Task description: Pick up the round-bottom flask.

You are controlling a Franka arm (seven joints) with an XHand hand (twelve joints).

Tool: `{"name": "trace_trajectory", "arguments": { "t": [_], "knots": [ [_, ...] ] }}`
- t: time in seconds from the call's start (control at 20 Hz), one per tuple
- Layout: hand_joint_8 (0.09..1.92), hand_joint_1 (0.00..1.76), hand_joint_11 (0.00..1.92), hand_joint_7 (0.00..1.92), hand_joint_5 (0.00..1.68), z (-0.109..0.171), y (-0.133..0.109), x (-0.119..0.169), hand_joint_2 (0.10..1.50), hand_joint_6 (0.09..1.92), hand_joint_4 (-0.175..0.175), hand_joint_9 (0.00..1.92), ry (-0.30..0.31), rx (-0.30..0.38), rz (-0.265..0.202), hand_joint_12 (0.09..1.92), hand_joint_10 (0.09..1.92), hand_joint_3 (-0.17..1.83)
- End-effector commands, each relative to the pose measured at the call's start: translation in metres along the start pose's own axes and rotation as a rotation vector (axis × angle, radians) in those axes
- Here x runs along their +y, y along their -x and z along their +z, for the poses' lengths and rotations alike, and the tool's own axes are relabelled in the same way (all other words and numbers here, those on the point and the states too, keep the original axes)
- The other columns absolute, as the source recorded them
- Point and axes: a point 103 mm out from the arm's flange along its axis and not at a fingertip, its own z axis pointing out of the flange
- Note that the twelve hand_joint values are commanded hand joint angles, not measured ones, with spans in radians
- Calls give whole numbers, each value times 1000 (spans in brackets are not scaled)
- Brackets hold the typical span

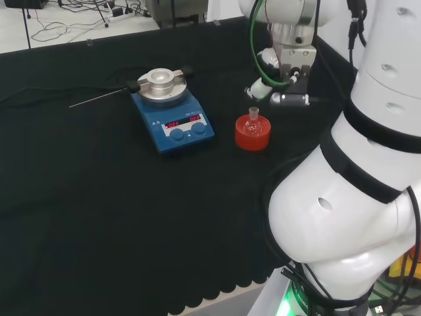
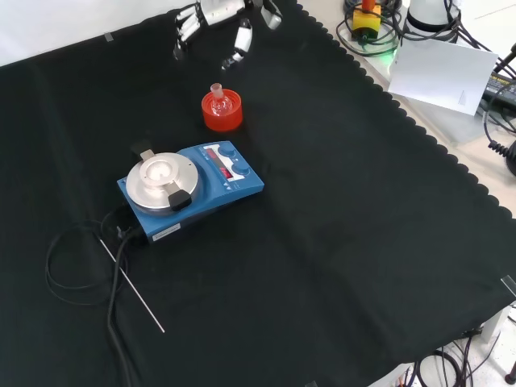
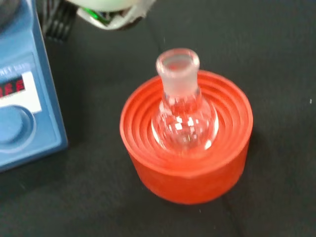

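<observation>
The clear round-bottom flask sits upright in its red ribbed stand; the robot hand hovers apart, fingers relaxed and spread, partly cut off in the front view.

1. The robot hand hangs above the bench, holding nothing.
2. Its fingers point downward, spread and relaxed, with the thumb set apart from them.
3. The white arm reaches over from behind.

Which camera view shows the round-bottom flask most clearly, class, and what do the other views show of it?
The wrist view: the round-bottom flask appears close, upright in its red ribbed stand, neck and bulb distinct. The head view and front view show only a small clear shape in the stand.
</observation>
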Motion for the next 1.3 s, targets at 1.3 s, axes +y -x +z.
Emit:
{"name": "trace_trajectory", "arguments": {
  "t": [1.3],
  "knots": [
    [677,921,0,127,612,55,15,7,596,690,-69,375,9,31,-32,1440,722,725]
  ]
}}
